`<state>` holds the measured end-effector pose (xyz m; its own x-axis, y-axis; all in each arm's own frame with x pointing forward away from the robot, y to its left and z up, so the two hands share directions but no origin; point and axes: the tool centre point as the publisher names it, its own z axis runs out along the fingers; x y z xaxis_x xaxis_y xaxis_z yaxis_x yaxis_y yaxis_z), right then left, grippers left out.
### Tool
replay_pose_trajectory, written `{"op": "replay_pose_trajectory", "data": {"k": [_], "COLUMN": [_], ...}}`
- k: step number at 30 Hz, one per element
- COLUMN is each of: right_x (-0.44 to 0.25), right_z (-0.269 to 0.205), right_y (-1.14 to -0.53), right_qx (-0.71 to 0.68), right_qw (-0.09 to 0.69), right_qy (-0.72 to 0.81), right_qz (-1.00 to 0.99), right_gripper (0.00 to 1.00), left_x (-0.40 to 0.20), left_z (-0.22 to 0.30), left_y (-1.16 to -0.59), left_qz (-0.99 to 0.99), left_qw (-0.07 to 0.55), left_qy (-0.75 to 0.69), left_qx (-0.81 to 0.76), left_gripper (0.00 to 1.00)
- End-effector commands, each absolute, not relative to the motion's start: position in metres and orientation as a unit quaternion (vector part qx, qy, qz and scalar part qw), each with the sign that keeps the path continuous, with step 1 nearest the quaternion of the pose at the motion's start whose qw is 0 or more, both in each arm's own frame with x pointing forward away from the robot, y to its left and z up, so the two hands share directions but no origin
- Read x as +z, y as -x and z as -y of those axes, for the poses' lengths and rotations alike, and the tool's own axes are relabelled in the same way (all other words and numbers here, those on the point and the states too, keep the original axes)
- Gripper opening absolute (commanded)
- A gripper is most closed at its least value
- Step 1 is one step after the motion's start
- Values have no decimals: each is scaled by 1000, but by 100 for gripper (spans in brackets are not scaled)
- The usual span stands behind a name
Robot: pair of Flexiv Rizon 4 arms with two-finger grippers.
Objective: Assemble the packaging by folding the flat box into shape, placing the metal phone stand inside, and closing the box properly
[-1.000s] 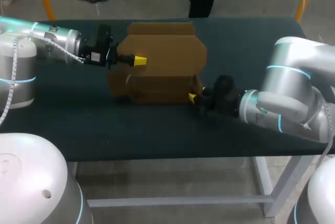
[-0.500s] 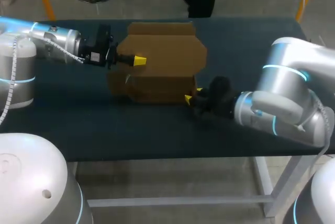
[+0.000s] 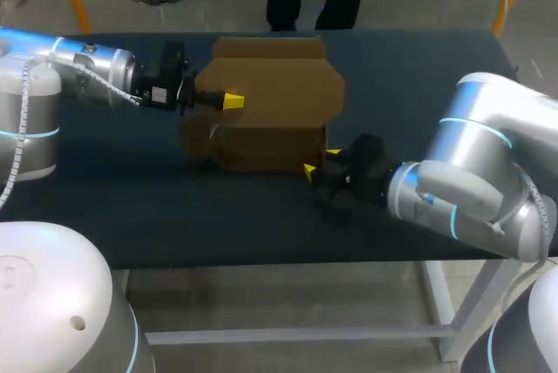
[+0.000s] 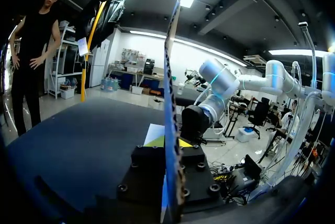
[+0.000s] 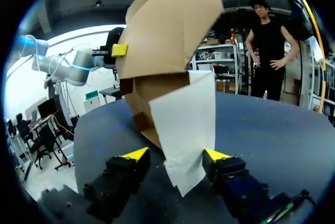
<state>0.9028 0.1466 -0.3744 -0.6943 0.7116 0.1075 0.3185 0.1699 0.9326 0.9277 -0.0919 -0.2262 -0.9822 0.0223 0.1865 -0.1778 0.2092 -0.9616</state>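
Observation:
A brown cardboard box (image 3: 270, 103) stands partly folded in the middle of the dark table. My left gripper (image 3: 232, 101) is at the box's left side, shut on the thin edge of a cardboard flap (image 4: 171, 77) that rises between its yellow tips (image 4: 168, 142). At the box's front right corner my right gripper (image 3: 321, 161) is open. A white flap (image 5: 186, 124) hangs from the box (image 5: 167, 30) down between its spread fingers (image 5: 175, 156), not pinched. My right gripper's yellow tips show beside the box there. The metal phone stand is not in sight.
The dark table (image 3: 131, 190) has bare surface in front of the box and to both sides. Its front edge runs just below my right arm (image 3: 471, 190).
My right gripper has opened wider and let the white flap go, its tips shifting slightly left and toward the table's front. My left arm and the box have kept still.

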Motion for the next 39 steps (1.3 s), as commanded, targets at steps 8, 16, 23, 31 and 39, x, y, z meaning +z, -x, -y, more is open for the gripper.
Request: {"op": "replay_pose_trajectory", "data": {"k": [8,16,23,31,39], "right_x": [-372,-358,-349,-344,-341], "right_z": [-143,-135,-118,-91,-67], "right_y": [-884,-865,-851,-848,-851], "right_qx": [520,528,538,541,550], "right_qw": [239,235,229,220,215], "right_qy": [-387,-354,-306,-240,-181], "right_qz": [-723,-735,-751,-776,-786], "right_gripper": [75,80,84,85,85], "left_x": [-228,-228,-228,-228,-228], "left_z": [92,92,92,92,92], "left_y": [-928,-928,-928,-928,-928], "left_qz": [774,774,774,774,774], "left_qw": [81,81,81,81,81], "left_qy": [-50,-50,-50,-50,-50], "left_qx": [626,626,626,626,626], "left_gripper": [0,0,0,0,0]}}
